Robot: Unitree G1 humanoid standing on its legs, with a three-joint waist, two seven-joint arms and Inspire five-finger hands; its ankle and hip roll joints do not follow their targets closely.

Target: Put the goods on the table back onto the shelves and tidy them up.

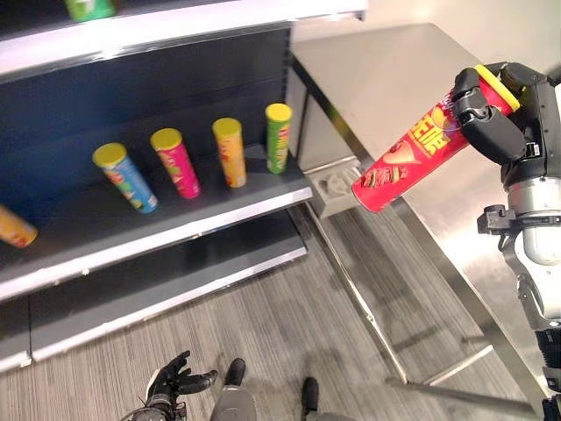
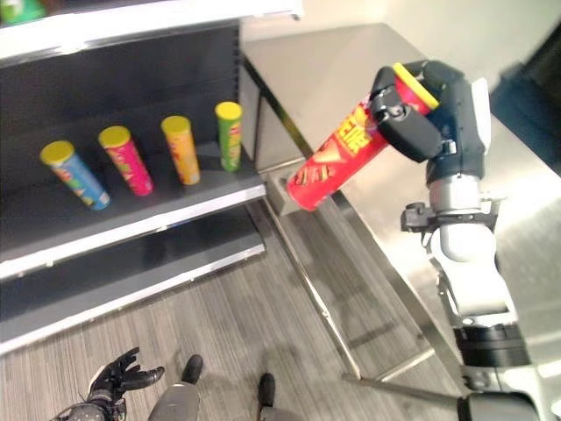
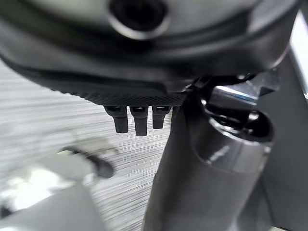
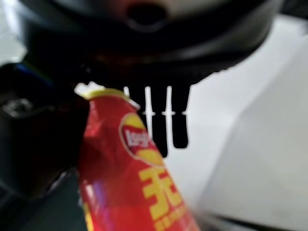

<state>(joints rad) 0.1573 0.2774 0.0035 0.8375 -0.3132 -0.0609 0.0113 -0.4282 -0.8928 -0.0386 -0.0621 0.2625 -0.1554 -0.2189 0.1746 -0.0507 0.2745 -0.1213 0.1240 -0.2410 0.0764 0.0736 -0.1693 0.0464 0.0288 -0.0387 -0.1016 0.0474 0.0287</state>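
Note:
My right hand (image 1: 487, 112) is shut on a red chip can (image 1: 412, 153) with a yellow lid, holding it near the lid end. The can hangs tilted in the air over the steel table's (image 1: 394, 70) front edge, its base pointing down towards the shelves. In the right wrist view the red can (image 4: 130, 168) runs out past my fingers (image 4: 168, 120). On the dark middle shelf (image 1: 131, 237) stand a blue can (image 1: 125, 178), a pink can (image 1: 175, 163), an orange can (image 1: 230, 152) and a green can (image 1: 278, 137). My left hand (image 1: 175, 381) hangs low over the floor, fingers relaxed.
A further orange can (image 1: 13, 226) stands on the shelf at the far left of my view. A green item (image 1: 88, 9) sits on the top shelf. A lower shelf board (image 1: 158, 289) juts out over the wood-look floor. The table's leg frame (image 1: 421, 368) stands at the right.

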